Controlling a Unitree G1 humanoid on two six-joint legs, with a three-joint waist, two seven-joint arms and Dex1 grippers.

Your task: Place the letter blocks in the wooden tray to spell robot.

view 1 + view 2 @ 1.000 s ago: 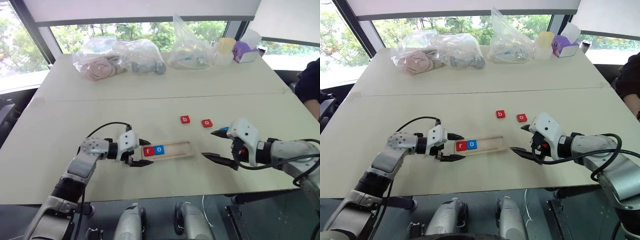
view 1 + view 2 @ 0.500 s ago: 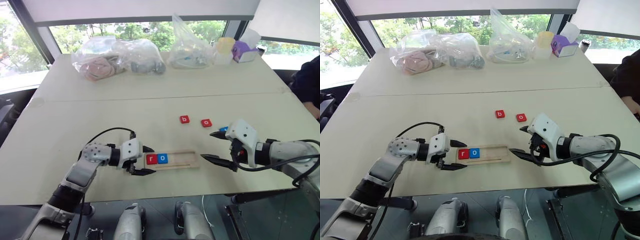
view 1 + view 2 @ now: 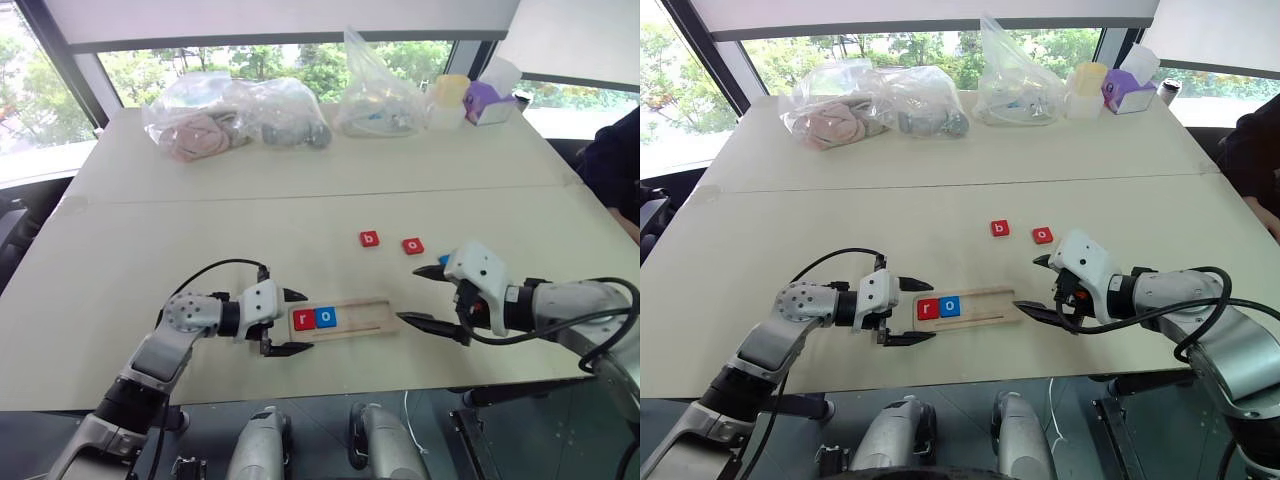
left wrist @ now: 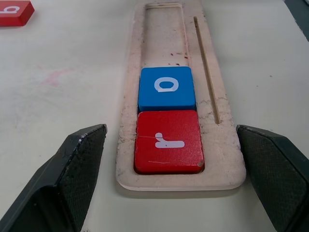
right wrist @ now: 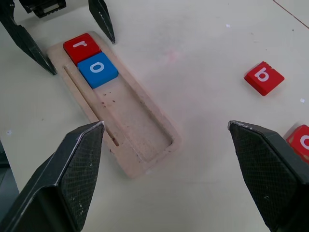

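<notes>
The wooden tray (image 3: 362, 318) lies lengthwise near the table's front edge. A red r block (image 3: 304, 320) and a blue o block (image 3: 326, 318) sit side by side in its left end. My left gripper (image 3: 306, 321) is open, one finger on each side of that end, clear of the rim (image 4: 129, 145). My right gripper (image 3: 407, 294) is open just past the tray's right end. A red b block (image 3: 370, 238) and a red o block (image 3: 413, 245) lie loose farther back. A blue block (image 3: 442, 259) peeks out behind the right gripper, its letter hidden.
Clear plastic bags (image 3: 235, 115) (image 3: 380, 95), a yellow-lidded cup (image 3: 452, 95) and a purple box (image 3: 487, 100) line the far side. A person's dark sleeve (image 3: 615, 160) shows at the right edge. The table's front edge runs just below the tray.
The tray has slid a little to the right and nearer, with my left gripper at its end. The left fingers now stand wider apart. My right gripper has hardly moved.
</notes>
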